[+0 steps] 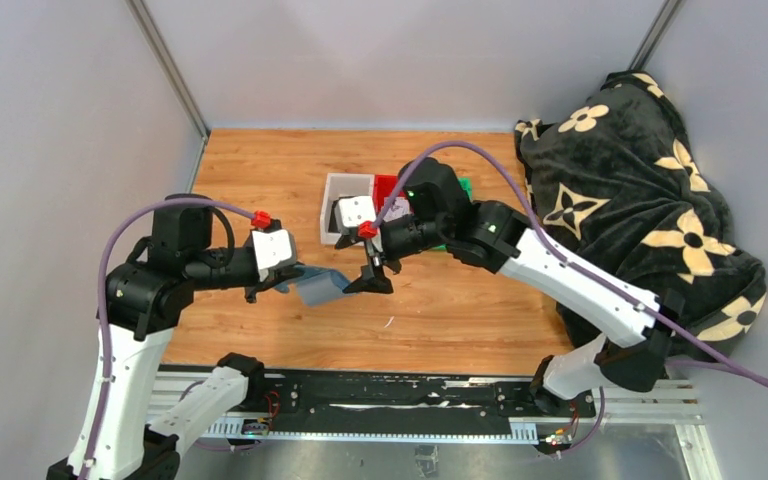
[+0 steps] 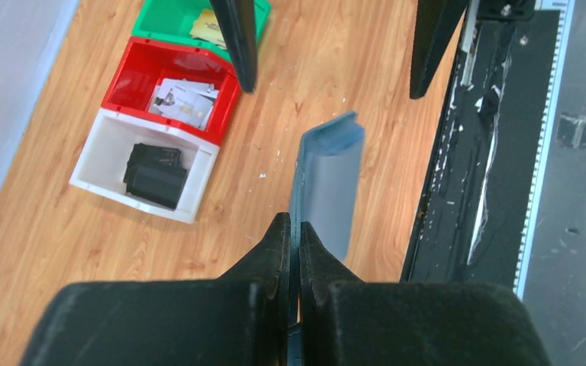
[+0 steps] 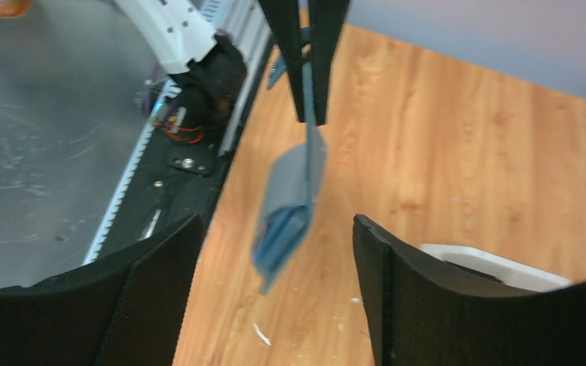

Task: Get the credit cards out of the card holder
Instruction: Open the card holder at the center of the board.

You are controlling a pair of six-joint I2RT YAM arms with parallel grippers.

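Card holder [image 1: 322, 287] hangs above the tabletop [image 1: 460, 300], clamped at its left edge by the left pincer [image 1: 287, 282]; right pincer [image 1: 370, 282], fingers apart, just beside it.

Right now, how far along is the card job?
Done: the left fingers pinch the card holder, held clear of the table. In hand: the right fingers stand open at its free end, not gripping. Left: no card shows pulled out yet, so all the extraction remains.
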